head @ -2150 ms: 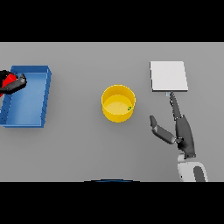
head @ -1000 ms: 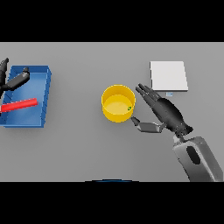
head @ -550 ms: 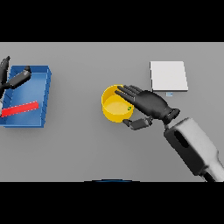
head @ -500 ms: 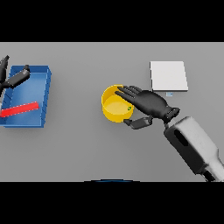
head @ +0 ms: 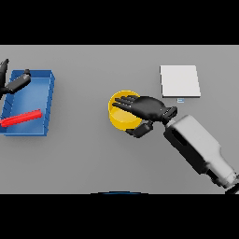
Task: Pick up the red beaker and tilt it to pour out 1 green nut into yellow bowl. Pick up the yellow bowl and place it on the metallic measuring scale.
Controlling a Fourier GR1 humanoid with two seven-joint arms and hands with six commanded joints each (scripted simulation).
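Observation:
The yellow bowl (head: 119, 113) stands mid-table. My right hand (head: 148, 108) is open, its straight fingers reaching left over the bowl's top and its thumb (head: 140, 131) beside the bowl's near right wall. The hand hides most of the bowl's inside, and no green nut shows. In the blue tray (head: 47, 107) at the left, the red beaker (head: 21, 118) lies on its side. My left hand (head: 11, 84) hovers open over the tray's far left corner, apart from the beaker. The pale square measuring scale (head: 180, 80) sits to the bowl's far right.
The blue tray's walls enclose the beaker at the table's left edge. My right forearm (head: 198, 148) crosses the table's near right part.
My right hand swung left from below the scale to over the bowl, then shifted further left. My left hand let go of the red beaker, which now lies in the tray.

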